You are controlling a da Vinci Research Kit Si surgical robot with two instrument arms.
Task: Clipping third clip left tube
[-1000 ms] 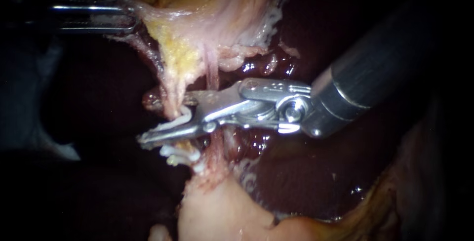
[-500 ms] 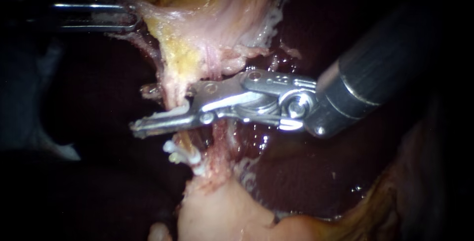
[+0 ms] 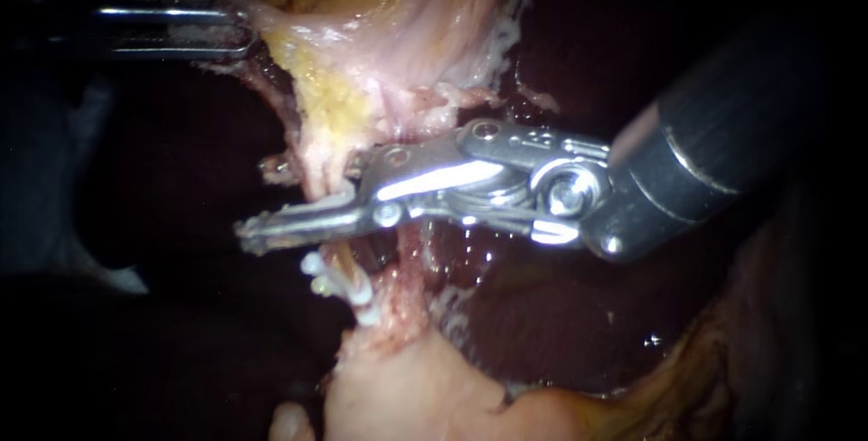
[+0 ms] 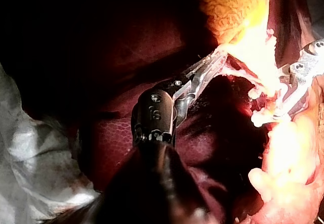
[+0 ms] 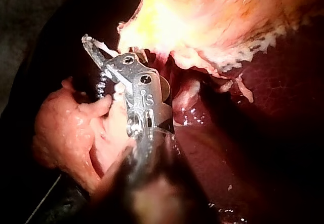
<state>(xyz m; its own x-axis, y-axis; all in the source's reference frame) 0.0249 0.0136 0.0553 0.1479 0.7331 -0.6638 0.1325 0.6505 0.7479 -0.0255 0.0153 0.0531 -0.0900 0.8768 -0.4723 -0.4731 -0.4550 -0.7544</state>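
Right claw [image 3: 258,199] astride left tube [image 3: 316,168], half hidden

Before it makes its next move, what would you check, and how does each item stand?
1. Left instrument grips tissue, pulled taut: ok.
2. Right instrument lies across the tube: ok.
3. Loaded clip sits apart from the set clips: ok.
4. Loaded clip fully closed: cannot tell.
5. Tube's far side free of other tissue: cannot tell.
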